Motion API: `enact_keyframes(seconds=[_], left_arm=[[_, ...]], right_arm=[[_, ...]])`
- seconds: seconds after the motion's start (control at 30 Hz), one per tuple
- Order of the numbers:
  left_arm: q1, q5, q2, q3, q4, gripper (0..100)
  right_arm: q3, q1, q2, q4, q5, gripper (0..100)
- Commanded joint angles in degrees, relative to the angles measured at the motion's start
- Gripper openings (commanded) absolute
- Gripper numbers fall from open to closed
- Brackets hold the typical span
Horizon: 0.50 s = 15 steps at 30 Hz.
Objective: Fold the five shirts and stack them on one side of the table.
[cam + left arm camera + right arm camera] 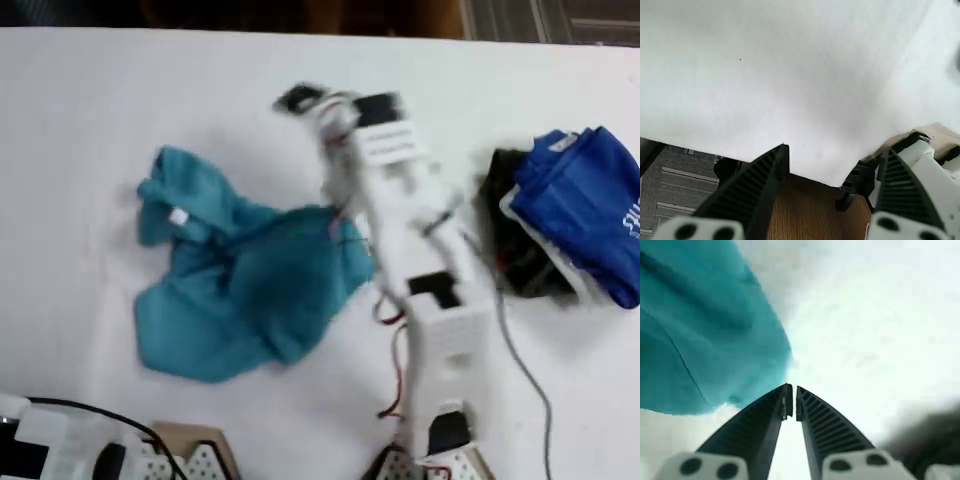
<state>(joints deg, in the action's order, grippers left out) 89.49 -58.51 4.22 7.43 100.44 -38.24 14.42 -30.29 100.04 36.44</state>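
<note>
Most of the job looks done. On the right side of the surface (100, 100) there's a stack (540, 250) with a folded blue shirt (585, 205) on top and white and dark layers under it. You can't count exactly how many are in there.

One left for sure: the teal shirt (240, 280) lies crumpled and spread left of centre, well apart from the stack and not yet folded. I see no fifth shirt lying loose, so it's probably in the pile already.

Your right tool (791, 402) is pinched nearly closed with nothing in it. It hangs over bare surface just beside the teal shirt's edge; in the high view it sits past the shirt's far side (300, 100).

Your left tool (835, 152) is spread wide and empty, back at the near edge of the surface and looking over the drop to the floor.

What's left: flatten and fold the teal shirt, then carry it onto the stack.
</note>
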Motion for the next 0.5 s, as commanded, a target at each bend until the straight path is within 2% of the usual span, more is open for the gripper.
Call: enact_keyframes(seconds=[0.0,0.13,0.23,0.33,0.47], left_arm=[[0.1,0.0,0.8,-0.4,0.4,30],[0.0,0.0,0.8,-0.4,0.4,30],[0.0,0.0,0.8,-0.4,0.4,30],[0.0,0.0,0.8,-0.1,0.4,30],[0.1,0.0,0.8,0.0,0.4,30]], right_arm=[[-2.3,-5.6,6.5,1.3,2.5,1.8],[-2.3,-8.5,8.0,1.3,2.5,1.8],[-0.9,-7.4,9.5,1.5,0.4,1.8],[6.4,-2.4,13.0,1.5,-0.8,4.6],[21.6,7.8,20.1,1.5,-0.8,17.7]])
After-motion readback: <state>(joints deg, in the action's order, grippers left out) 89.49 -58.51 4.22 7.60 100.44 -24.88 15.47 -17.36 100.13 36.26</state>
